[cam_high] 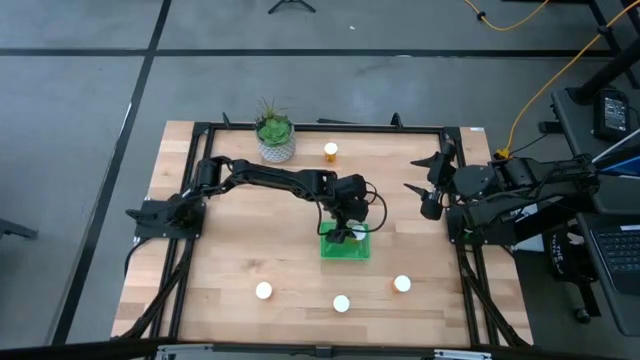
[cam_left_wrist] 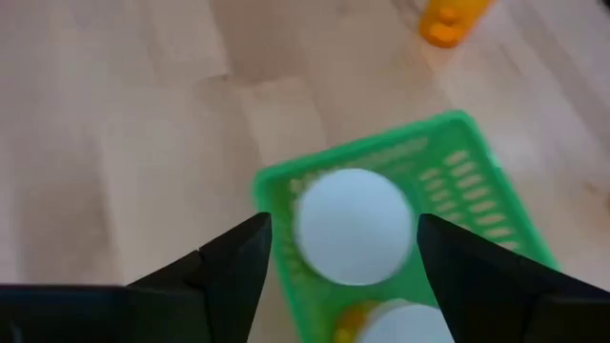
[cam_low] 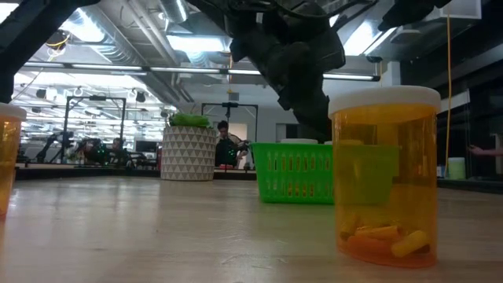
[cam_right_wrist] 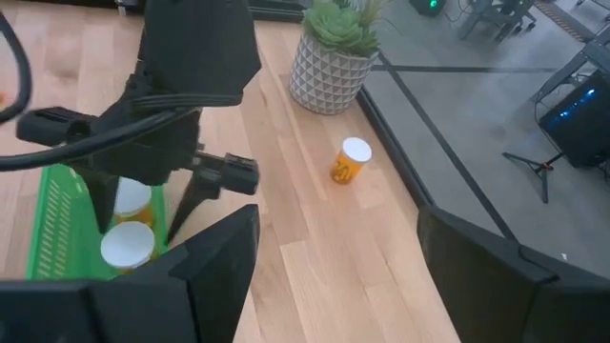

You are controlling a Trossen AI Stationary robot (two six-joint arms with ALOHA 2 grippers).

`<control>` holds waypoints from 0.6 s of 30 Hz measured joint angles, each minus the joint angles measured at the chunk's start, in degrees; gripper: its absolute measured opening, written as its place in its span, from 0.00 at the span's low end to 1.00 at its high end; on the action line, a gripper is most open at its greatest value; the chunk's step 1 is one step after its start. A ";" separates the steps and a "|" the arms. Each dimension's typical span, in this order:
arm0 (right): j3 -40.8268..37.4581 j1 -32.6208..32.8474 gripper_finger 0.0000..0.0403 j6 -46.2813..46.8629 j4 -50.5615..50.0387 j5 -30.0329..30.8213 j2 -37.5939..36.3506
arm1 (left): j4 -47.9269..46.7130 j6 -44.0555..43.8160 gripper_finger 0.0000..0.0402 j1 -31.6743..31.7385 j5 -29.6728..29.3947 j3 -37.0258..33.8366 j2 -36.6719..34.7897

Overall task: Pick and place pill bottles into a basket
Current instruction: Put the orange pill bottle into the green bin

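Observation:
My left gripper hangs over the green basket in the middle of the table, pointing down. Its fingers are open and stand on either side of a white-capped orange pill bottle that stands in the basket. A gap shows at one finger. A second bottle stands beside it in the basket, and both show in the right wrist view. Other bottles stand on the table: one at the far side and three near the front. My right gripper waits open at the right edge.
A green plant in a white pot stands at the far side, left of the far bottle. In the low view one bottle stands close in front, with the basket behind it. Bare wood lies left of the basket.

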 joint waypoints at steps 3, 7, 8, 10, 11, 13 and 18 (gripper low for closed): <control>0.00 0.00 0.71 -0.30 0.23 -0.11 0.02 | -0.21 1.11 0.67 0.52 -2.10 1.89 -1.24; 0.00 -0.02 0.71 -1.21 1.18 -2.24 0.15 | -4.15 4.84 0.69 1.05 -9.48 5.78 -3.99; 0.00 -0.02 0.71 -1.36 1.44 -2.96 0.36 | -6.10 6.02 0.69 1.17 -11.91 6.84 -4.72; 0.02 -0.04 0.71 -1.29 1.94 -5.21 1.19 | -9.51 8.03 0.69 1.33 -17.94 8.88 -6.84; 0.02 -0.02 0.71 -1.23 1.91 -6.95 1.86 | -10.64 8.80 0.69 1.42 -20.57 9.81 -8.12; 0.02 0.07 0.71 -0.77 1.83 -12.02 3.67 | -13.39 9.26 0.69 1.49 -24.87 10.62 -11.60; 1.57 2.30 0.71 7.96 -4.64 -21.00 10.72 | -17.70 6.80 0.69 1.48 -28.32 10.68 -20.43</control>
